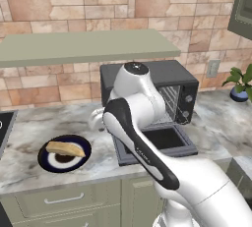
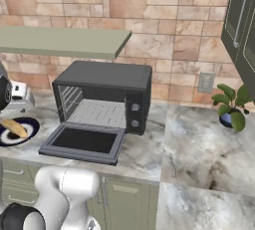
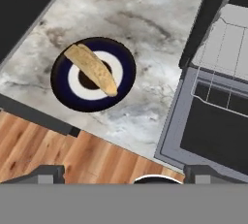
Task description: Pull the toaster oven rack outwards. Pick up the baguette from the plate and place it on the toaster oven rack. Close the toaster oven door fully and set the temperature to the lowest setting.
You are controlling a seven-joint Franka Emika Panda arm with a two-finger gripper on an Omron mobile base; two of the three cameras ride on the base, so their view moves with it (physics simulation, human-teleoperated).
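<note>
The toaster oven (image 2: 104, 97) stood on the marble counter (image 2: 199, 144) against the brick wall, and everything else is placed from it. Its toaster oven door (image 2: 83, 143) lay dropped flat in front of the cavity, glass facing up, and the toaster oven rack (image 3: 218, 80) stuck out past the oven's front edge over the inner part of the door. The plate (image 1: 65, 153) sat on the counter to the left of the oven, well apart from the door, near the counter's front edge. The baguette (image 3: 92, 68) lay across the plate, its middle over the dark centre and both ends within the rim. The pincer (image 3: 123, 172) hung high above the floor just off the counter's front edge, left of the oven door; its two finger tips (image 3: 46, 173) stood far apart with nothing between them. In the hand view the baguette lay ahead of the pincer and toward its left finger, clear of both tips and not touched. A potted plant (image 2: 231, 107) stood on the counter well to the right of the oven.
</note>
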